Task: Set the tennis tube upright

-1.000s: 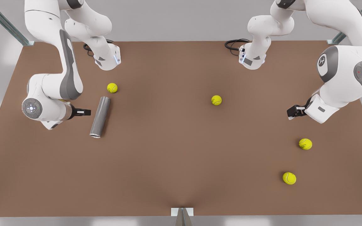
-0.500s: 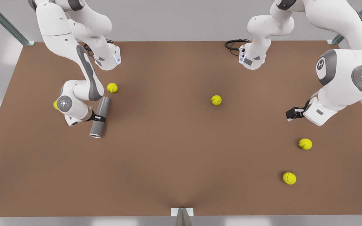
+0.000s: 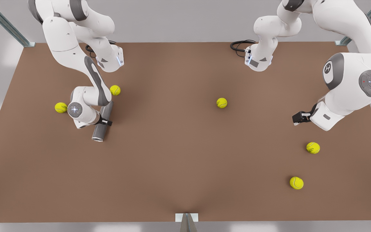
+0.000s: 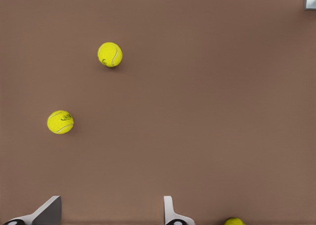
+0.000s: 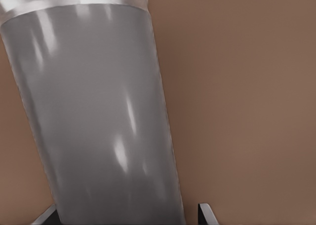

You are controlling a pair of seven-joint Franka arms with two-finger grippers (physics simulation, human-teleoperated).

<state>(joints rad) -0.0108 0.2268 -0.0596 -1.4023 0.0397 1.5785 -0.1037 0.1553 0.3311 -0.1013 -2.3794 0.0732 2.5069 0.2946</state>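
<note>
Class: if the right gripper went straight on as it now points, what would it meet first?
The right gripper would meet the tennis tube, lying between its open fingers, almost at once, though depth is unclear.

Glossy white rounded arm shells with grey joint bands and round grey caps lit at centre; black cables coiled at both bases; black grippers beyond white wrists.

Right gripper (image 3: 103, 122) low over the table (image 3: 185, 161) near the front view's left edge, wrist angled down, fingers spread wide. Left gripper (image 3: 296, 118) held above the table near the front view's right edge, fingers parted, arm waiting.
</note>
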